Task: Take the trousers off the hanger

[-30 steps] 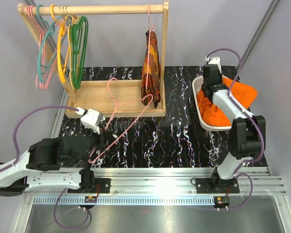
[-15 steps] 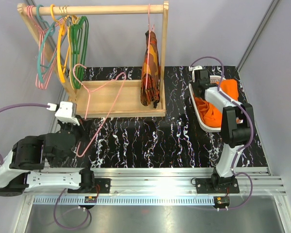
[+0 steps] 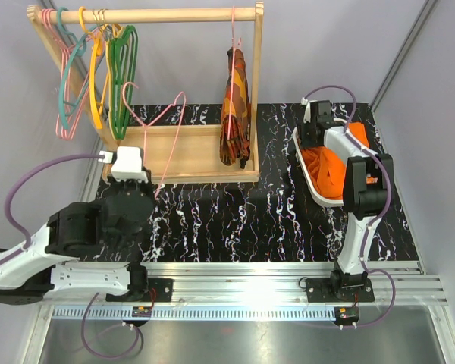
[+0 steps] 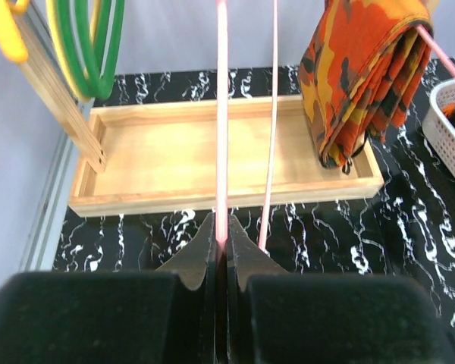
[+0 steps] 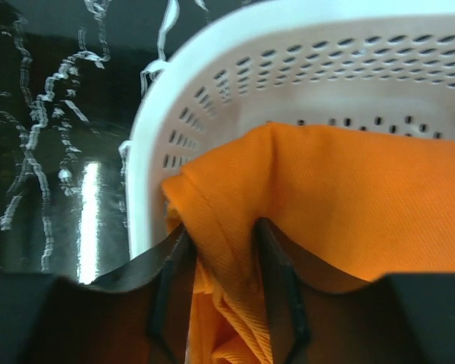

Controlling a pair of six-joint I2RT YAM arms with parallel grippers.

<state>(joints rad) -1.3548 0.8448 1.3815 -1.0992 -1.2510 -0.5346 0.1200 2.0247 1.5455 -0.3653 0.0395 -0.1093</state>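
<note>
The left gripper (image 4: 221,241) is pressed tight on the thin pink wire hanger (image 4: 221,114). The right gripper (image 5: 224,250) is letting go of a ridge of the woven orange trousers (image 5: 341,182), which are heaped in the perforated white basket (image 5: 212,45) at 3 o'clock.

Left end effector (image 4: 221,231) now nearer the tabletop's left edge, the hanger (image 4: 221,114) it pinches raised from a low slant to near upright before the wooden rack (image 4: 174,152), right end effector (image 5: 220,235) closer to the tabletop's middle, the trousers (image 5: 349,197) gathered deeper in the basket (image 5: 288,30).

Orange trousers (image 3: 330,171) bunched in basket (image 3: 324,199); pink hanger (image 4: 221,114) bare, seemingly upright.
</note>
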